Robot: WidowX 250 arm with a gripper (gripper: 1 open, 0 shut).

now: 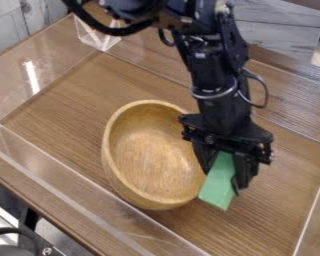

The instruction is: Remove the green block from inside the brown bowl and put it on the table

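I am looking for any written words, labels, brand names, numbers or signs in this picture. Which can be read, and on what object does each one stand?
None: no readable text shows anywhere.
The green block, the brown bowl and the table are plain.
The black hand and arm show no legible marking at this picture size.

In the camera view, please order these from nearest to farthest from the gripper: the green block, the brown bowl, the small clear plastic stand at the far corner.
1. green block: held in the shut gripper, hanging below it.
2. brown bowl: just to the gripper's left in the picture, its rim beside the block.
3. clear plastic stand: far away at the upper left of the table.
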